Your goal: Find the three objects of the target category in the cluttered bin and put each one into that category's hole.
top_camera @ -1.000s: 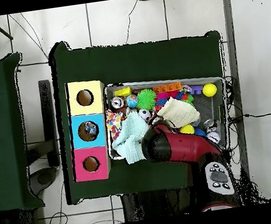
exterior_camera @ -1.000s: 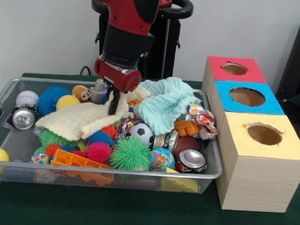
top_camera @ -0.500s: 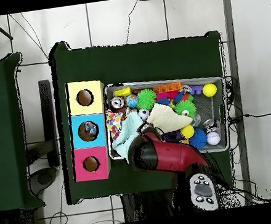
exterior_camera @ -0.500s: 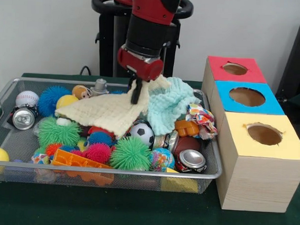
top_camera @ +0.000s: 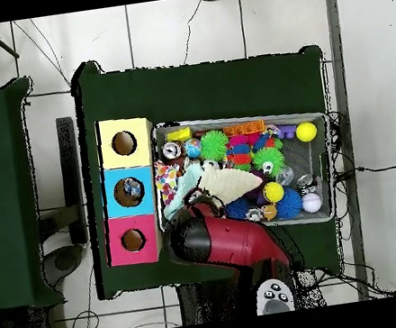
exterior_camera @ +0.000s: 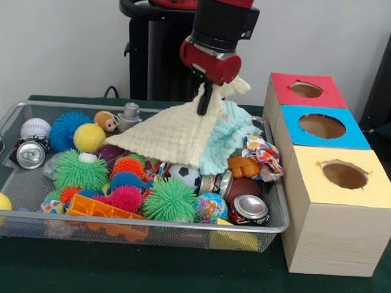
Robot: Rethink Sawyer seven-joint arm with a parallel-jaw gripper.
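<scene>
Dark green cloth covers the table [exterior_camera: 146, 273], with a pale wall behind it. Below the gripper [exterior_camera: 202, 107] sits the wire-mesh bin [exterior_camera: 26, 224], a shallow rectangular tray heaped with toys. To the gripper's right in the front view stands the wooden sorting box [exterior_camera: 321, 234], a plain block whose red [exterior_camera: 306, 90], blue [exterior_camera: 322, 126] and yellow [exterior_camera: 344, 175] tops each have a round hole; the red one lies nearest the gripper, with clear air between them.

From the gripper hangs a cream waffle-weave cloth [exterior_camera: 167, 136], pinched at a corner between closed fingers and draping down in a broad triangle, its lower edge trailing on the toys. Just beside it and partly under it lies a mint knitted cloth [exterior_camera: 225, 138], soft and crumpled. Below are spiky rubber balls in green [exterior_camera: 170, 199] and pink [exterior_camera: 128, 197], a soccer ball [exterior_camera: 185, 174], a crushed can [exterior_camera: 247, 209] and, off to the left, a smooth yellow ball [exterior_camera: 88, 137].

Compared with a second ago, the gripper has risen and travelled toward the box, lifting the cream cloth off the toys it covered; the green spiky ball [exterior_camera: 78, 170] at left is now exposed.
</scene>
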